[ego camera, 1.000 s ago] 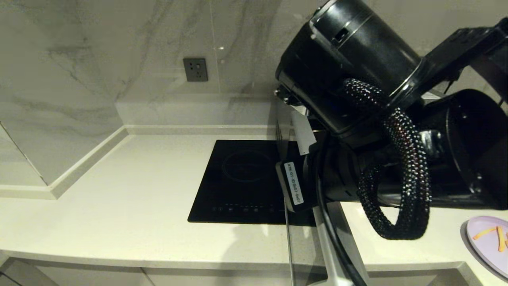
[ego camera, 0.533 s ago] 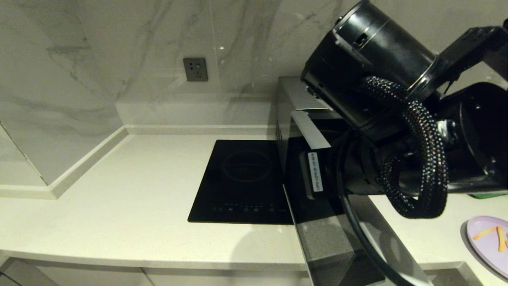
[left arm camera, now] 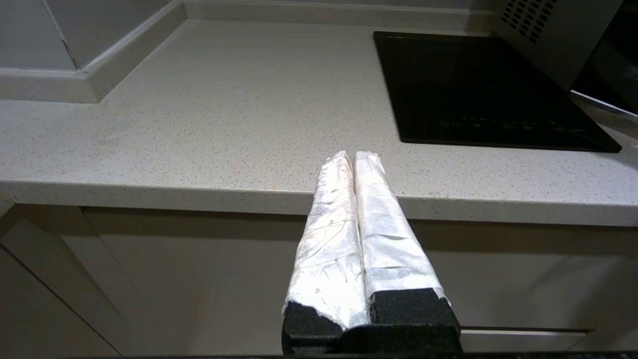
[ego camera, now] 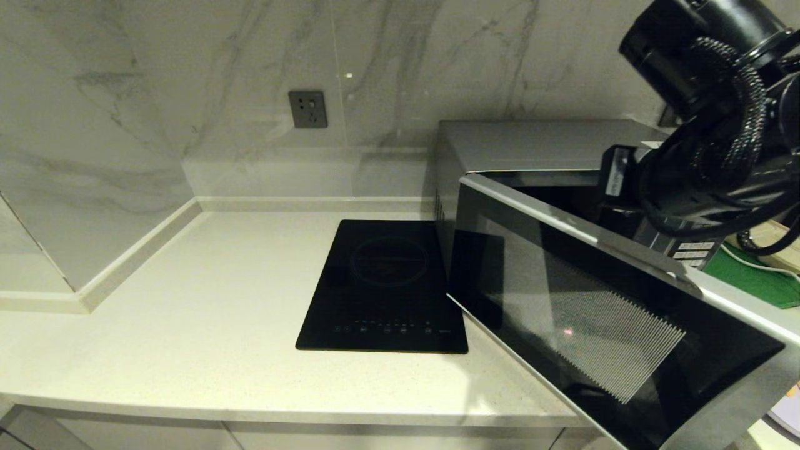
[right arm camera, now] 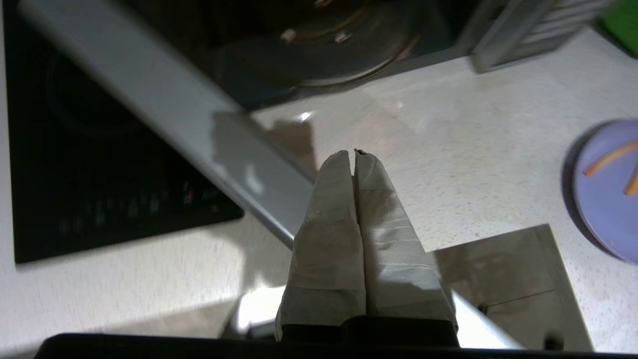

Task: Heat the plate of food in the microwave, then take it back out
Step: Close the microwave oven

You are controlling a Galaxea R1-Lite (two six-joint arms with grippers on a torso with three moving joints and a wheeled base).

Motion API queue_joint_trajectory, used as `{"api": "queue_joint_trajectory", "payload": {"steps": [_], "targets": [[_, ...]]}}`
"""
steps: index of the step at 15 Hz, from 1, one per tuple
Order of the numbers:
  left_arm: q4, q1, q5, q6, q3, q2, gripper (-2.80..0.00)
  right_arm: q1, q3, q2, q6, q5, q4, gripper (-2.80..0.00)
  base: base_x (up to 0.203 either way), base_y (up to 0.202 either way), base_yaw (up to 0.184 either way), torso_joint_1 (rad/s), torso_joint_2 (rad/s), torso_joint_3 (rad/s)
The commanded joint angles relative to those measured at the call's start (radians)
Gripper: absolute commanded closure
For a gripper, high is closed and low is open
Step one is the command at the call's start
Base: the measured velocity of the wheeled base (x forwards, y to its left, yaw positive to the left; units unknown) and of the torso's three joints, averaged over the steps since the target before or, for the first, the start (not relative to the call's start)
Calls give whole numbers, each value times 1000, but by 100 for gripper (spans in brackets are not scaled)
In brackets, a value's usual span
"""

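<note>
The silver microwave (ego camera: 537, 144) stands at the right of the counter. Its dark glass door (ego camera: 600, 331) hangs partly open, slanting out across the front. In the right wrist view the oven's turntable (right arm camera: 339, 60) lies bare. The lilac plate of food (right arm camera: 605, 189), with orange sticks on it, rests on the counter outside the oven, to the right. My right gripper (right arm camera: 353, 152) is shut and holds nothing. It hovers over the counter in front of the cavity, beside the door's silver edge (right arm camera: 164, 114). My left gripper (left arm camera: 354, 155) is shut and parked low, before the counter's front edge.
A flat black induction hob (ego camera: 387, 287) lies left of the microwave. A green tray (ego camera: 753, 278) sits behind the door at the right, by the button panel (ego camera: 694, 250). A wall socket (ego camera: 307, 109) is on the marble backsplash. My right arm fills the upper right of the head view.
The door has swung from edge-on toward me to a slant across the oven's front, its free end going right. My right arm has moved up and to the right.
</note>
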Motion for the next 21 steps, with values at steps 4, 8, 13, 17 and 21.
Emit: {"api": "queue_joint_trajectory", "payload": {"steps": [4,8,13,17,21], "targets": [[0,0,0,0,0,0,0,-75,193,-143,72,11,-11,0,0,0,0,0,0,0],[0,0,0,0,0,0,0,-143,310,-183,126,38,-54,0,0,0,0,0,0,0],[0,0,0,0,0,0,0,-462,353,-115,89,83,-196,0,0,0,0,0,0,0],[0,0,0,0,0,0,0,-669,270,26,-55,299,-350,0,0,0,0,0,0,0],[0,0,0,0,0,0,0,-734,186,100,-73,336,-358,0,0,0,0,0,0,0]]}}
